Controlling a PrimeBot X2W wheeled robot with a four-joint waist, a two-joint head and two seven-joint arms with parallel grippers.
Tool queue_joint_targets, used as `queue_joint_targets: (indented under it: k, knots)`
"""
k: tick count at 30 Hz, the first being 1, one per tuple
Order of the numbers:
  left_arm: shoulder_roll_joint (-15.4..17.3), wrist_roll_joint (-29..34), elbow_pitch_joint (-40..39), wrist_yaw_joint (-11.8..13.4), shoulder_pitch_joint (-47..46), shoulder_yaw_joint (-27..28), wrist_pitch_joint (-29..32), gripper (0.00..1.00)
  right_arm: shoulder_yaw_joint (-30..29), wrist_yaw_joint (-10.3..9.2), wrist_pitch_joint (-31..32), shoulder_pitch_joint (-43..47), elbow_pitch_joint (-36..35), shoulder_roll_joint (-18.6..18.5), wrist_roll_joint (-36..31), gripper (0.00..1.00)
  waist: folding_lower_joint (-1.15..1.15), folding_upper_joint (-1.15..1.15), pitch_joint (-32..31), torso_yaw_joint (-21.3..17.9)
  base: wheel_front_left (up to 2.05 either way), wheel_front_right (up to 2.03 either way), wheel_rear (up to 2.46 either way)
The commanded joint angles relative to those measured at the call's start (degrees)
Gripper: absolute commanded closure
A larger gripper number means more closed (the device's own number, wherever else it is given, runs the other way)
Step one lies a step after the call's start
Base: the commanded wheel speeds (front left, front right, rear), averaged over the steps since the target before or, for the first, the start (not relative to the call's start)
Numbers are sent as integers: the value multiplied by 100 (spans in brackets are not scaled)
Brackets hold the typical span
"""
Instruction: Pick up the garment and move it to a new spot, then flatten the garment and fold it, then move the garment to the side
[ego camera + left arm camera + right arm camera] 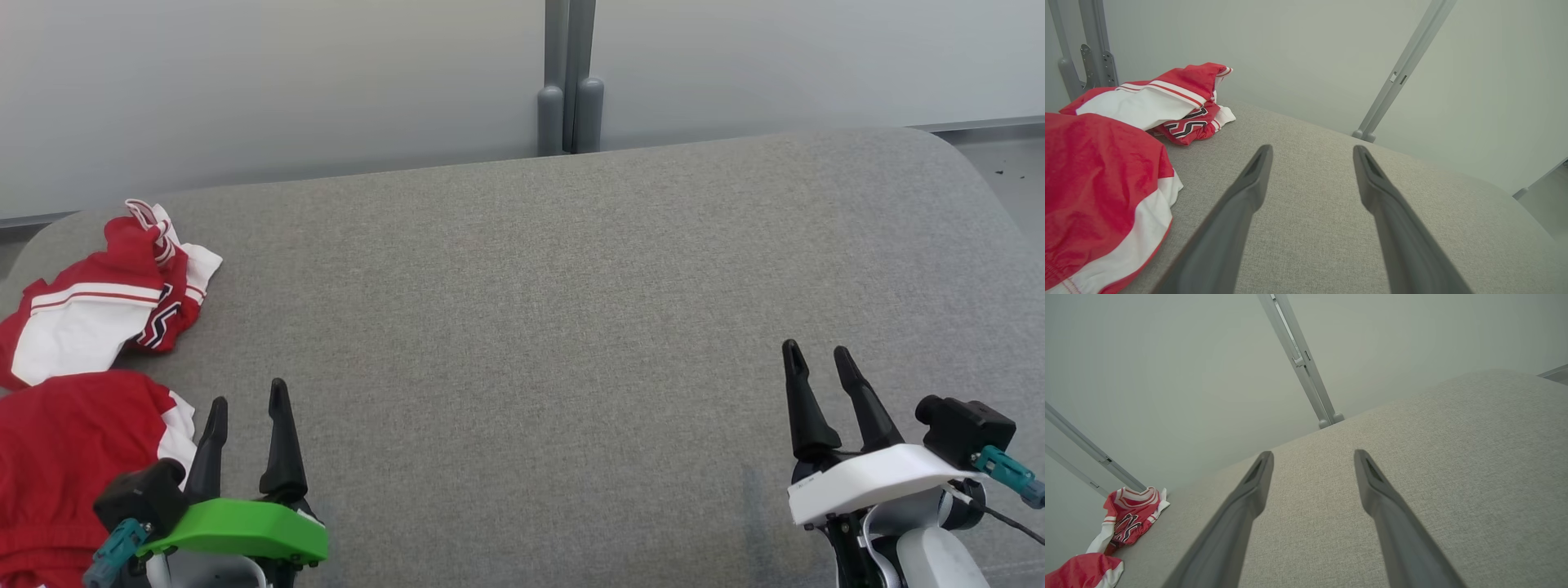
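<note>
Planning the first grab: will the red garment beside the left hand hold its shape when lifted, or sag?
Probably sags: the red garment lies in soft wrinkles, so it should drape from a pinch. Likely light, judging by its thin, fine creases. Pushed, it may bunch on the woven grey surface rather than slide.

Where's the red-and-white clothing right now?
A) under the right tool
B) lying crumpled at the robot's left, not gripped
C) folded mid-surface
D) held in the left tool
B: the clothing lies crumpled beside the open left tool; the right tool is open, well away from it.
</note>
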Motion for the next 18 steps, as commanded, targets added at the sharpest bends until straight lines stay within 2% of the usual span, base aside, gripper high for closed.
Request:
queue_joint_targets:
  k: [1,18]
  knots:
    - [44,110,-53,3,36,-10,-43,0,19,4,-49,32,-86,-38,-141,0,0,0,-2,2,0,0,0]
    - [-43,946,-55,-63,235,23,-280,0,87,4,-310,212,-317,-47,-1198,0,0,0,-26,29,0,0,0]
